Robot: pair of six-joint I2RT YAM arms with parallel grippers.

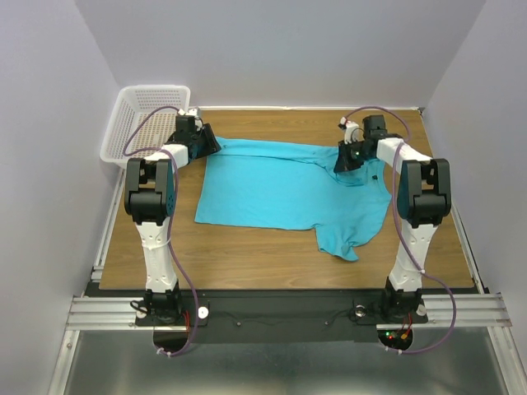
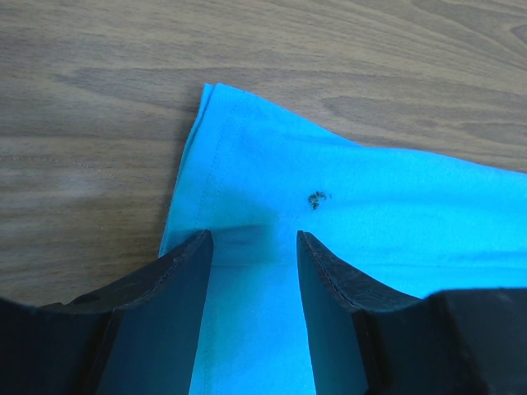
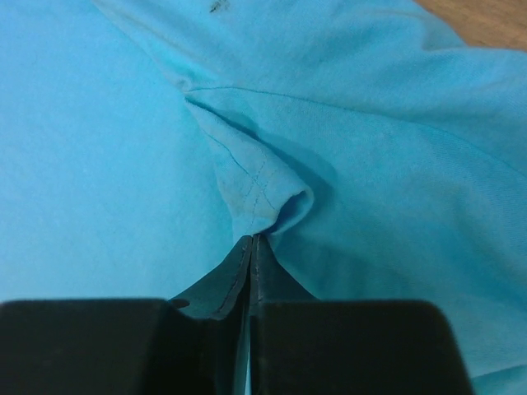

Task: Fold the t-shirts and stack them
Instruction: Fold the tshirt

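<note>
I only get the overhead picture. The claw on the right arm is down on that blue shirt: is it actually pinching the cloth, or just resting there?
Observer: Pinching. The right wrist view shows the right gripper shut on a small raised peak of the turquoise t-shirt.
Visitor: And the left claw?
Observer: The left gripper is open. Cloth lies between its fingers, not clamped.
Visitor: Which part of the shirt is it over?
Observer: A hemmed corner, with bare wooden table beside it.
Visitor: Any marks on the shirt?
Observer: Two small dark marks, one just ahead of the left gripper, the other at the top of the right wrist view.
</note>
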